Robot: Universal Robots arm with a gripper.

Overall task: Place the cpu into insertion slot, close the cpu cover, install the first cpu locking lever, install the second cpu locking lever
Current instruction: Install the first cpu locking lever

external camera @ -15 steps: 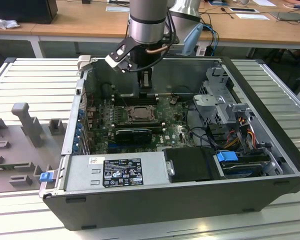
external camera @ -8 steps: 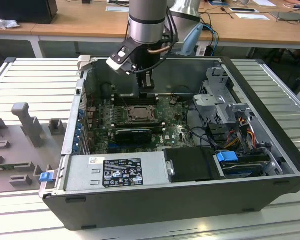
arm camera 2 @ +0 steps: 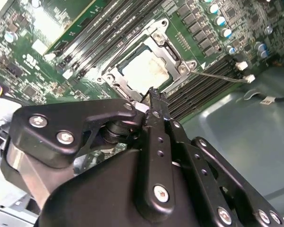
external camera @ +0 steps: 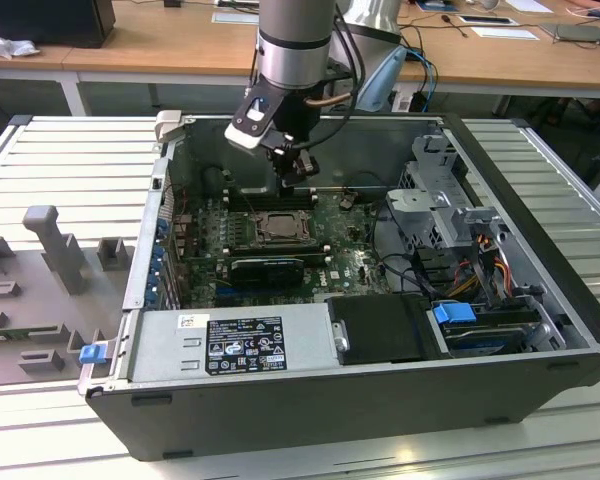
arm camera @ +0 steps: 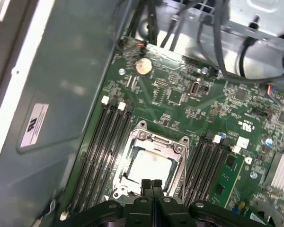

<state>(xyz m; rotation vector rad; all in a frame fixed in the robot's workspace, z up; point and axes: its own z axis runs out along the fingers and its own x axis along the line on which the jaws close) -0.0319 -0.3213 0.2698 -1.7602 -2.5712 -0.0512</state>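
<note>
The hand hangs on the arm inside the open computer case, just above the far edge of the insertion slot. The case lies on its side on a grey slatted desk.

In the first wrist view the hand has its two black fingertips pressed flat against each other, with no gap and nothing between them. Their ends sit over the near rim of the insertion slot.

The cpu lies flat in the slot, its pale metal face up and square to the rim. The cpu cover is folded down around it, so the chip shows through the square middle opening.

In the second wrist view the hand points at the edge of the cpu cover, just beside the cpu. The tips may be resting on the frame, but the angle hides any contact.

A thin silvery lever runs out from one corner of the slot and crosses the dark memory slots on that side. More memory slots flank the slot on its other side. All of it sits on the green circuit board.
</note>
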